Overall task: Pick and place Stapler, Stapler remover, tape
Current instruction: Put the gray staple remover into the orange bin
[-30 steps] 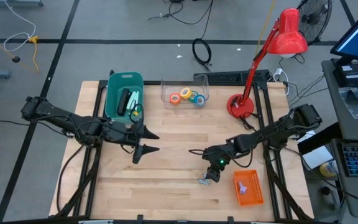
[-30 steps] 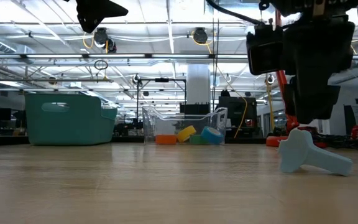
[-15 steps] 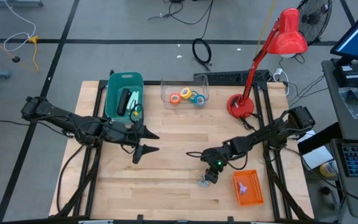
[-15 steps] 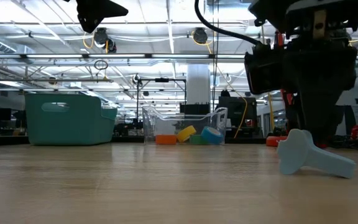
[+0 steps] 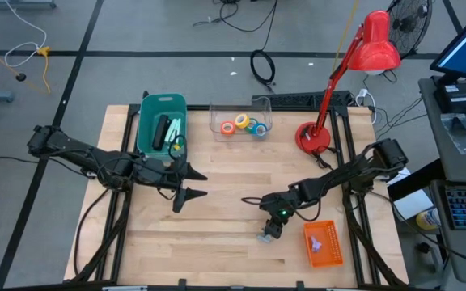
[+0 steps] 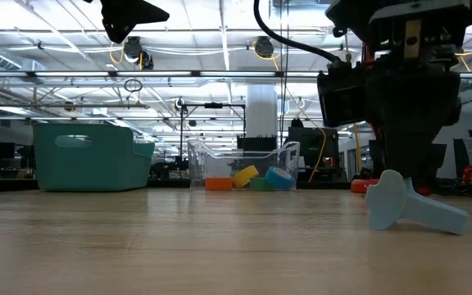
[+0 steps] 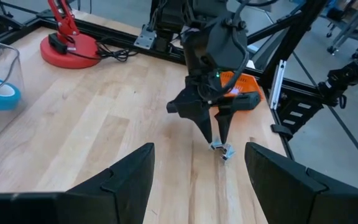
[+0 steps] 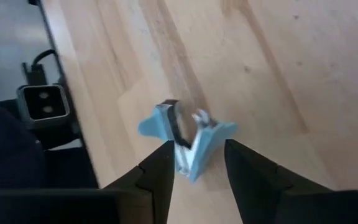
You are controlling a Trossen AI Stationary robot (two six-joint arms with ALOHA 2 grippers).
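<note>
Teal bin [image 5: 158,109]: sits at about 11 o'clock on the table [image 5: 225,242]; it holds a dark long item and a pale green one, which I cannot identify for certain.
Clear tray [image 5: 217,125]: at 12 o'clock, just beside the teal bin; inside lie the tape rolls [image 5: 242,125], orange, yellow, green and blue, bunched together and touching.
Orange tray [image 5: 324,244]: at about 5 o'clock near the table's front edge, with a small pale piece lying in it.
Stapler remover [image 8: 185,140]: light blue with metal claws, lying on the bare wood just beside the orange tray at 5 o'clock, in no container.
My right gripper [image 8: 194,163]: down over the stapler remover, one finger either side of it; my jaws are partway apart and I cannot tell whether they press on it.
My left gripper [image 5: 191,184]: hovering near the table's centre-left, fingers spread wide, nothing between them.
Red desk lamp [image 5: 330,121]: base at 2 o'clock on the table.
Writing: I can read no brand or label on any container or object.
</note>
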